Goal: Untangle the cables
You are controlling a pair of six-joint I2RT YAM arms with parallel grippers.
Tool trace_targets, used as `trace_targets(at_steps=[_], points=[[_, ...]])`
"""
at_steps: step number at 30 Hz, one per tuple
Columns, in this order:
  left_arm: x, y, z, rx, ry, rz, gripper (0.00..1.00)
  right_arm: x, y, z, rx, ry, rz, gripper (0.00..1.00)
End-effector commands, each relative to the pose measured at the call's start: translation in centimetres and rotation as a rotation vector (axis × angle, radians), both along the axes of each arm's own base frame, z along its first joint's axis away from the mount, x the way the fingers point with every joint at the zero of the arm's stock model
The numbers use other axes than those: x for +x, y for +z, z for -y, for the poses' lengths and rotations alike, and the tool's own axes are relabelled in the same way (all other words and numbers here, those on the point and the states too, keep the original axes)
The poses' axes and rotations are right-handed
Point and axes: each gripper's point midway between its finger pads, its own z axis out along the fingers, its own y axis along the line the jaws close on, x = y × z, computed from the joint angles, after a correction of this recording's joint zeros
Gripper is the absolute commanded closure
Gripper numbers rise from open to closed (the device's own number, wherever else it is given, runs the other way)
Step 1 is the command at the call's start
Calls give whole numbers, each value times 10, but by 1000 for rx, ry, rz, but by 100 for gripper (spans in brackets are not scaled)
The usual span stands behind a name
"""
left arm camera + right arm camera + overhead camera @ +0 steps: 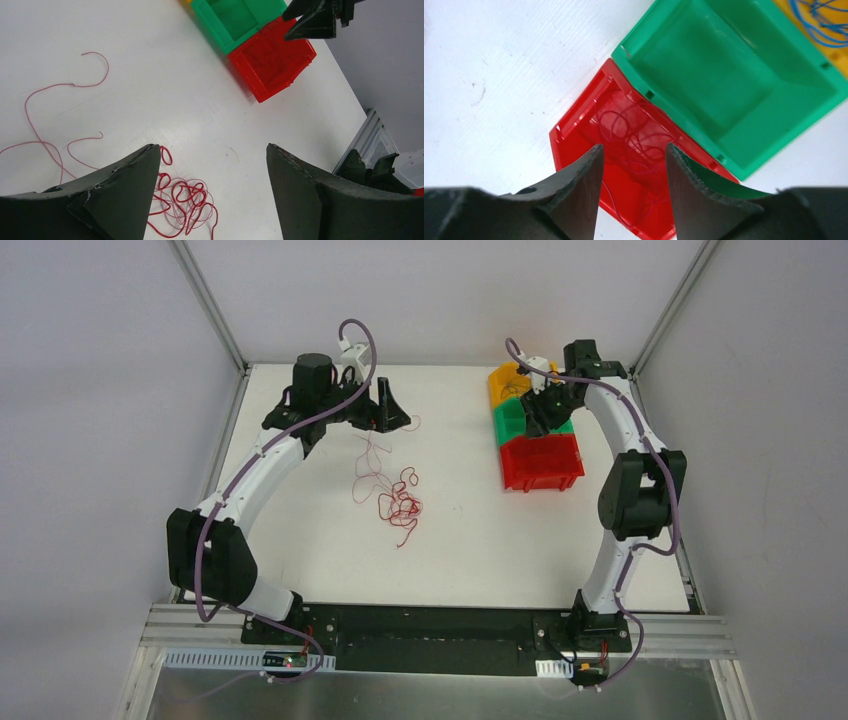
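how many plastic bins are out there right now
3, in a row at the far right: the yellow bin is farthest back, the green bin is in the middle, and the red bin is nearest. The right arm overhangs the row; no fourth bin shows.

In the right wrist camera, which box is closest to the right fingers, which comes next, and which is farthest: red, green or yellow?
1. Red box: it shows right between the right fingers.
2. Green box: next in the row, up against the red one.
3. Yellow box: in the far top corner, past the green one.
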Motion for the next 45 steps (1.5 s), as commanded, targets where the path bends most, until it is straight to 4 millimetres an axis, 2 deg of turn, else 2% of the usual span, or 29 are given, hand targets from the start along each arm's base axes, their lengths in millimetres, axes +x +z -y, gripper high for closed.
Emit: trace_targets(at_steps=[1, 5, 9, 10, 11, 16, 20, 23, 26, 28, 31, 34, 37, 40, 42, 45], points=[[-6, 19, -14, 5, 32, 59, 20, -6, -17, -13, 2, -60, -70, 50], [-5, 15, -23, 6, 58, 47, 20, -12, -28, -9, -23, -66, -90, 55], [-4, 11, -28, 6, 74, 33, 20, -17, -35, -7, -37, -66, -92, 92], [-5, 11, -29, 6, 76, 33, 20, -20, -36, -5, -45, -65, -104, 99], [-5, 11, -30, 8, 78, 33, 20, -25, -38, -4, -54, -61, -120, 100], [-7, 9, -37, 21, 90, 38, 20, -49, -40, 4, -77, -68, -175, 100], [-13, -1, -40, 39, 83, 19, 20, -61, -45, 4, -66, -83, -220, 100], [-17, -18, -44, 87, 69, -15, 20, -59, -50, 1, -56, -103, -241, 100], [-25, -43, -52, 173, 54, -99, 17, -44, -49, 1, -56, -137, -223, 100], [-34, -58, -56, 231, 17, -148, 15, -33, -37, -1, -39, -158, -195, 88], [-50, -84, -61, 292, -41, -241, 16, -33, -11, -9, 26, -145, -161, 68], [-66, -113, -63, 322, -91, -342, 18, -49, 23, -27, 133, -100, -134, 50], [-72, -141, -66, 344, -92, -431, 22, -69, 42, -56, 213, -61, -145, 37], [-69, -163, -67, 343, -79, -518, 28, -81, 48, -98, 250, -19, -162, 31], [-64, -175, -66, 341, -64, -569, 32, -77, 46, -130, 283, -25, -171, 30], [-59, -192, -73, 320, -25, -654, 46, -65, 39, -183, 341, -74, -203, 32]])
